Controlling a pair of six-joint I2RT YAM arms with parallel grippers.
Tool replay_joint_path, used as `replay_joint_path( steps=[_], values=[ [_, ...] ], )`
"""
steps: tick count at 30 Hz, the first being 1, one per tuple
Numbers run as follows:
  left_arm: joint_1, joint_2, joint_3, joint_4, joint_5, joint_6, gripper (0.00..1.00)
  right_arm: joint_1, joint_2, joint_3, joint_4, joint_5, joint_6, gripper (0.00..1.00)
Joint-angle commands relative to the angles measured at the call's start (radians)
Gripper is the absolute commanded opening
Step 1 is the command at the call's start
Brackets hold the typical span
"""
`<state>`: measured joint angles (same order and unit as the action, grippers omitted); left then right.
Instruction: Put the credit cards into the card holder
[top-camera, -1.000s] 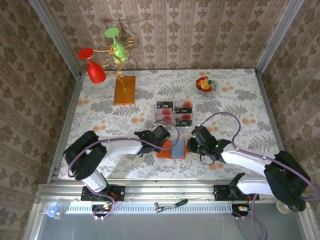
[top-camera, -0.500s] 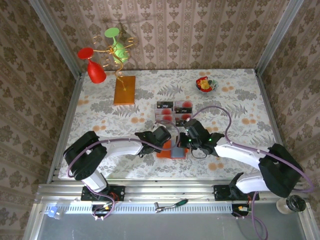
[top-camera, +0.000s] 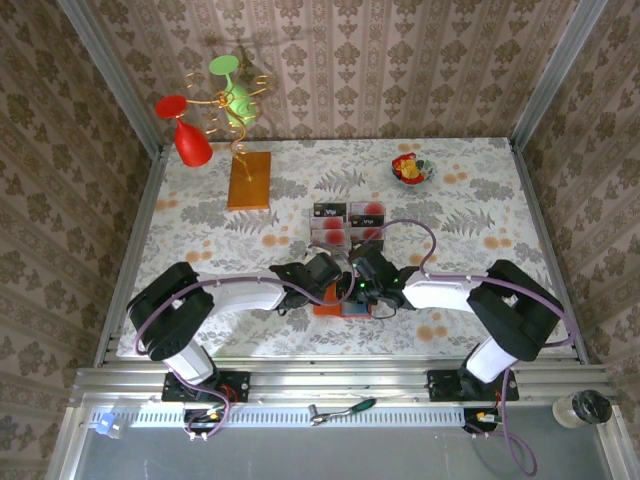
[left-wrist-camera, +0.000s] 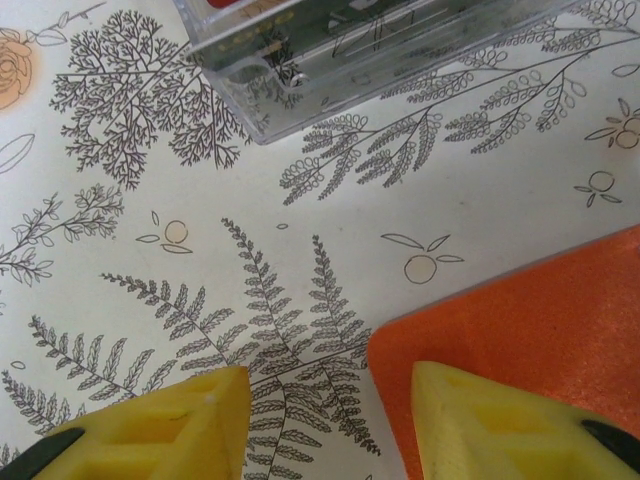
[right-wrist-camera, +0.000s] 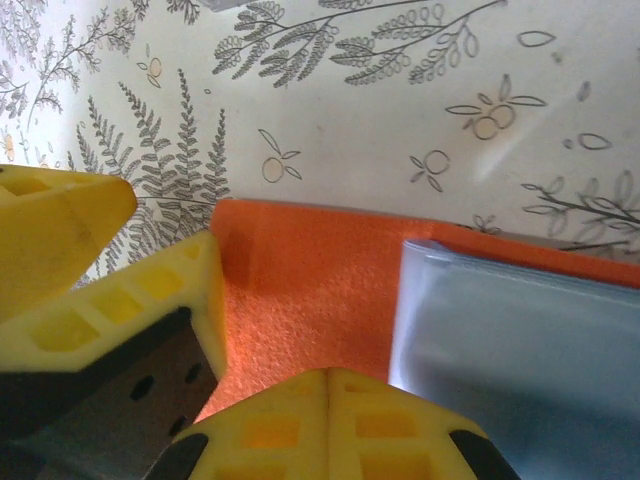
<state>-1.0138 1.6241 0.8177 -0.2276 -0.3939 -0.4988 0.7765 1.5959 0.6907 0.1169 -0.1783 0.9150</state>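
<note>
Now | card holder (right-wrist-camera: 300, 300) open flat, middle of counter's near edge; probably light, floppy: pin its flap | credit cards (top-camera: 332, 226) in clear tray (left-wrist-camera: 262, 118) behind; thin, slick: pinch edges | right gripper (right-wrist-camera: 328, 400) jaws closed, empty | left gripper (left-wrist-camera: 325, 420) jaws apart astride holder's corner

The card holder (right-wrist-camera: 300, 290) has a matt, grainy orange skin, kinda leather-like. Its grey-blue pocket (right-wrist-camera: 520, 340) looks like smooth, glossy plastic. The tray (left-wrist-camera: 330, 70) is clear, shiny plastic. The left gripper (left-wrist-camera: 328, 392) has fingers (left-wrist-camera: 160, 425) of dull yellow plastic. The tablecloth (left-wrist-camera: 480, 200) looks smooth with a slight sheen.
</note>
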Motion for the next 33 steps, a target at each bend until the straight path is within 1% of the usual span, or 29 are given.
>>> replay_joint_path(
  steps=[1, 6, 10, 15, 21, 28, 33],
  values=[
    [0.001, -0.031, -0.010, 0.003, -0.016, -0.012, 0.48, 0.013, 0.034, 0.016, 0.030, -0.013, 0.022, 0.00],
    [0.035, -0.079, -0.029, 0.010, 0.036, -0.063, 0.49, 0.013, 0.055, 0.007, 0.038, -0.003, 0.035, 0.00],
    [0.068, -0.147, -0.056, 0.023, 0.087, -0.118, 0.54, 0.012, 0.068, -0.001, 0.047, -0.001, 0.047, 0.00],
    [0.074, -0.192, -0.069, 0.036, 0.123, -0.149, 0.55, 0.012, 0.073, -0.002, 0.043, 0.003, 0.056, 0.00],
    [0.045, -0.162, -0.083, 0.053, 0.124, -0.176, 0.55, 0.011, 0.080, -0.011, 0.049, 0.007, 0.073, 0.00],
    [0.000, -0.085, -0.097, 0.086, 0.117, -0.208, 0.54, 0.012, 0.079, -0.023, 0.075, -0.001, 0.086, 0.00],
    [-0.016, -0.030, -0.093, 0.078, 0.089, -0.219, 0.51, 0.002, 0.027, -0.021, 0.052, 0.003, 0.073, 0.00]
  ],
)
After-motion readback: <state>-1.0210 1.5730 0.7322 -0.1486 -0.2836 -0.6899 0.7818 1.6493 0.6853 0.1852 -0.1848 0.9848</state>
